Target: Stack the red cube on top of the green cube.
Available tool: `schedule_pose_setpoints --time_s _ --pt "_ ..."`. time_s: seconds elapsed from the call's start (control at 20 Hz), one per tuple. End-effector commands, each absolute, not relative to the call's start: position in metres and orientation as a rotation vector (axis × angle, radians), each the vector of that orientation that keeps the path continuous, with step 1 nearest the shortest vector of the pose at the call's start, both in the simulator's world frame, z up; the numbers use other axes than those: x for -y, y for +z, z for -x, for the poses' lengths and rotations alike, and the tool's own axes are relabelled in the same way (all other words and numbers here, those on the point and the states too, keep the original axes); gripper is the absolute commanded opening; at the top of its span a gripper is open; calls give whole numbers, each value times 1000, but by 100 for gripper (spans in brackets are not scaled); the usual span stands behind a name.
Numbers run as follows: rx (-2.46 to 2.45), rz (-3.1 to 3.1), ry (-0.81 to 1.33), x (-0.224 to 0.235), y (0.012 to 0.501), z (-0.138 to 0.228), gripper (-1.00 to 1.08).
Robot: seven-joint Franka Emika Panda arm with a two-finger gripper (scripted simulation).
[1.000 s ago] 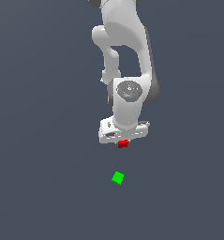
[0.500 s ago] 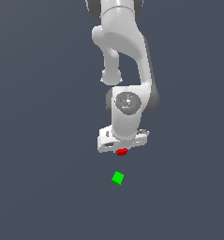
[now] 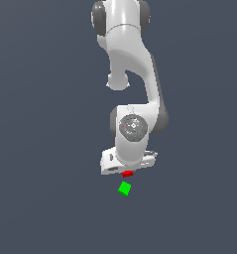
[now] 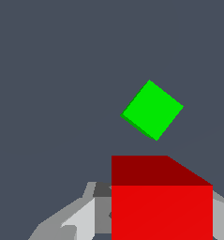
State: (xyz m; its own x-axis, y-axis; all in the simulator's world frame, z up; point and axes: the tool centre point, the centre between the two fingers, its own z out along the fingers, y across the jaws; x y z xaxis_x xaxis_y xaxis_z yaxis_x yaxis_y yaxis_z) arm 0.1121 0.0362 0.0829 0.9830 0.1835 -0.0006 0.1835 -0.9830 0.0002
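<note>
Exterior view had the arm [image 3: 132, 79] reaching down with the gripper [image 3: 127, 170] low over the counter [image 3: 45, 198], and the red cube [image 3: 127, 173] peeked out just beneath the white hand. The jaws were closed on that cube, holding it by two opposite side faces. Just below it in that view, slightly toward the exterior view's left, sat the green cube [image 3: 124, 188] on the counter, near but apart, with a sliver of grey between the two.

Wrist view showed the red cube [image 4: 161, 201] filling the foreground between grey fingers [image 4: 80, 218], and the green cube [image 4: 152, 110] ahead of it, turned at an angle to the red one's edges.

My read: transport was nearly done, with the final line-up and lowering left. The red cube looked small, rigid and light, so a side-face pinch should hold it without crushing. Flat smooth faces could slip if the squeeze eased early. The twist between the cubes mattered too; an off-centre set-down could tip it off such a tiny top.
</note>
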Motion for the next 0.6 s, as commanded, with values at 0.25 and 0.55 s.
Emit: schedule_pose_setpoints --time_s 0.25,0.55 --pt "-290 -3128 1 -32 72 -140 -100" --pt "-290 -3128 1 -30 66 -156 -100"
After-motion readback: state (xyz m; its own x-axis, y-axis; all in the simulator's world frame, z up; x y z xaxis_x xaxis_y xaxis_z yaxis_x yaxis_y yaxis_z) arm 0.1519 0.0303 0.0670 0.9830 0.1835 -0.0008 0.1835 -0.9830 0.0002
